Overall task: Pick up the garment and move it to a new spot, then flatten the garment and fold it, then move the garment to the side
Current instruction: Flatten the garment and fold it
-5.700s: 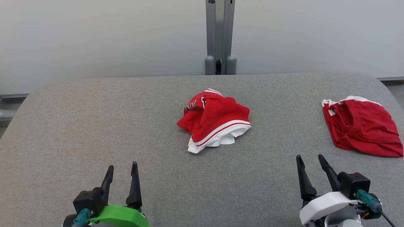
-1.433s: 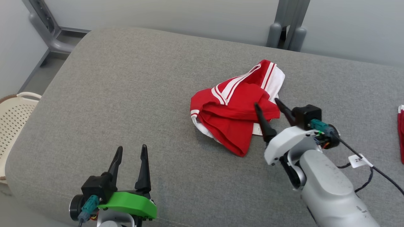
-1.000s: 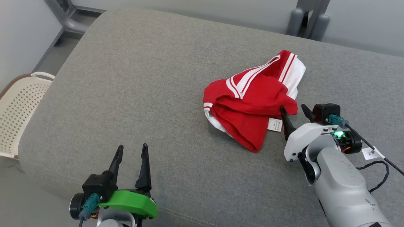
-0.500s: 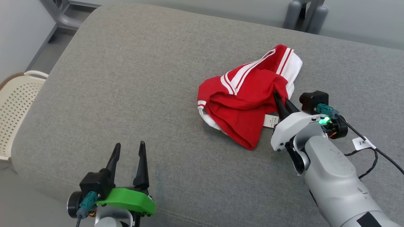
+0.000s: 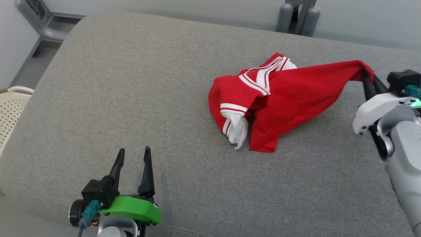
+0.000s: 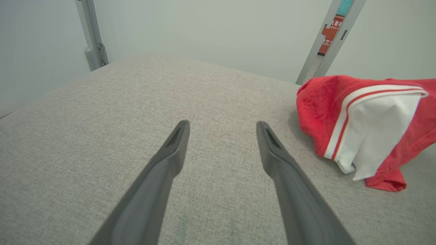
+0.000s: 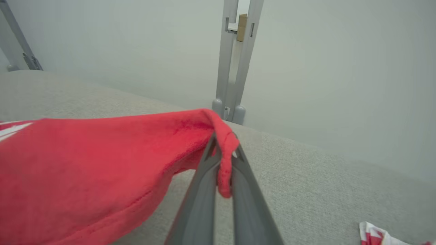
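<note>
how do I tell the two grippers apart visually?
Both have long, dark, tapered fingers, a black block and a teal connector. The left gripper wears a green shell; the right gripper a white shell with a green LED, on a silver-grey forearm.

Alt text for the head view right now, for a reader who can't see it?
The right gripper is shut on a corner of the red garment, holding it raised off the grey cushion while the rest lies bunched. The left gripper is open near the front edge, apart from the garment. A cream basket shows at far left.
</note>
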Robot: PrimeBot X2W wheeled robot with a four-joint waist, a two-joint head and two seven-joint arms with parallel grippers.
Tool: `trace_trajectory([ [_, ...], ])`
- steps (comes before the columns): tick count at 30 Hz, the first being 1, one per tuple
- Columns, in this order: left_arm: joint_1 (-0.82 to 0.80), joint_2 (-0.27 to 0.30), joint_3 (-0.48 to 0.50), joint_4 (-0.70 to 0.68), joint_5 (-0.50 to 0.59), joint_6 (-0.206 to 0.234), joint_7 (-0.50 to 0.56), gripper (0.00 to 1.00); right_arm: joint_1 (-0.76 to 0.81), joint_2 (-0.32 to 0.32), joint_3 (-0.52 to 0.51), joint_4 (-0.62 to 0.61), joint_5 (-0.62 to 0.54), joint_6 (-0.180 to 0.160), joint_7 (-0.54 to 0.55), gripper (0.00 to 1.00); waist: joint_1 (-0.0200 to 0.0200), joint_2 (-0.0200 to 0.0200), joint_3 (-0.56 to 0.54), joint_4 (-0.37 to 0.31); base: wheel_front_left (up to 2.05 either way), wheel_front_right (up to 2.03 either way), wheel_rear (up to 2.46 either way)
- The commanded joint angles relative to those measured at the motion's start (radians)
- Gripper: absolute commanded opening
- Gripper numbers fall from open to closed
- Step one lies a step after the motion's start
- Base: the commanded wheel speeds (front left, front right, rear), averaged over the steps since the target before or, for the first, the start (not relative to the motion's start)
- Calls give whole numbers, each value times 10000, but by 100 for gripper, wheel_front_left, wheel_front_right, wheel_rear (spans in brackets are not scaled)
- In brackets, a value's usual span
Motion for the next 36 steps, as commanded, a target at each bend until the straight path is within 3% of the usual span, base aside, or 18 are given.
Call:
trace_trajectory([
  [1,3,26,28,-40,16,-19,1,100,54,-133,-139,1,-124,-1,212,0,0,-1,172,67,0,0,0],
  [4,-150,6,21,-84,15,-63,1,100,-245,-639,-450,172,-486,-3,640,0,0,-1,448,157,0,0,0],
  [11,-425,-34,16,-98,48,-92,1,100,-1098,-1019,-1384,1002,-1608,-7,1085,0,0,-1,894,324,0,0,0],
  [13,-436,-46,32,-96,77,-77,-1,100,-1297,-935,-1672,1241,-1934,-7,1056,100,0,-1,938,323,0,0,0],
  [19,-385,-72,35,-47,127,-40,0,100,-1519,-479,-2165,1463,-2436,-7,480,100,0,-1,734,75,0,0,0],
  [25,-197,-74,26,-23,233,-96,0,100,-1099,-48,-1973,1000,-2192,-7,-206,100,0,-1,227,-391,0,0,0],
  [36,29,-88,-390,101,225,-205,13,100,1313,1197,-1695,-1637,-1147,-7,-531,100,0,-1,-749,-1302,0,0,0],
])
